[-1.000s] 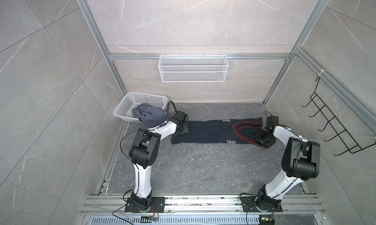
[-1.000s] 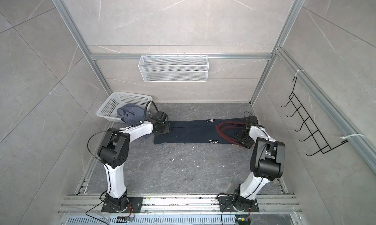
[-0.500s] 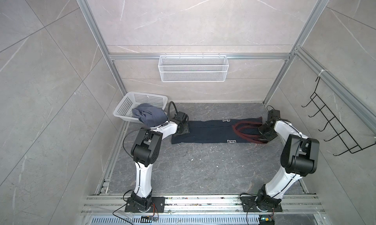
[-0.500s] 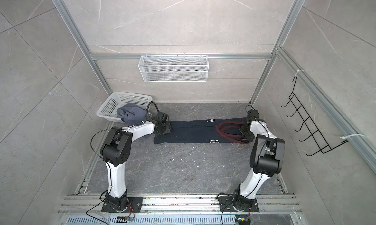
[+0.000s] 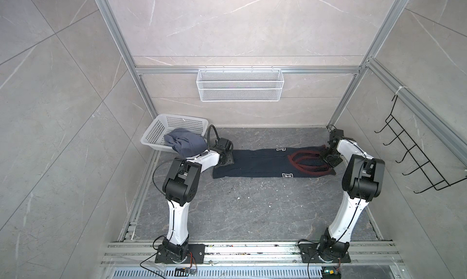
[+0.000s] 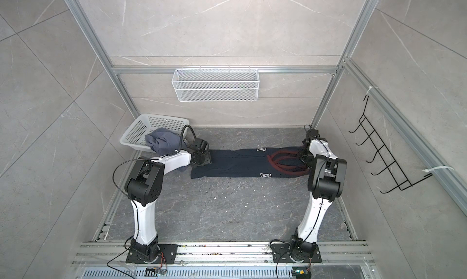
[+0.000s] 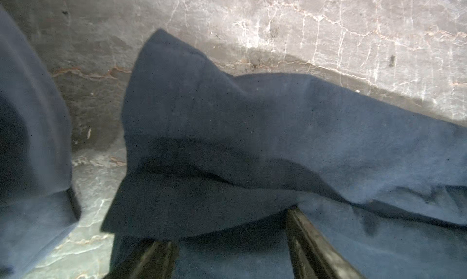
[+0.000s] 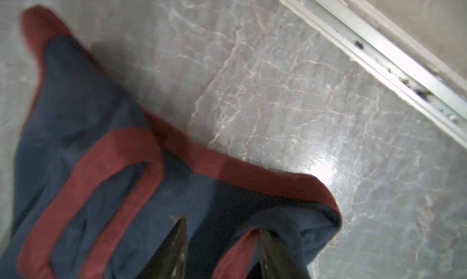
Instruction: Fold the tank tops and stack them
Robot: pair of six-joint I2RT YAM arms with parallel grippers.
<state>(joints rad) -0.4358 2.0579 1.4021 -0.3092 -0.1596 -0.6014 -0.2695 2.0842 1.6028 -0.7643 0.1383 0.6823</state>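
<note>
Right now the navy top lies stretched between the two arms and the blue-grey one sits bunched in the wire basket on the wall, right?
Not the wire basket: both top views show the blue-grey top bunched in the white plastic basket down at the table's left. The navy top is as you say.

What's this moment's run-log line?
navy top: long folded strip | grey top: in basket | left gripper: open at hem | right gripper: open at straps

Parted fingers (image 8: 174, 252) lie against the navy tank top (image 8: 88, 108).
</note>
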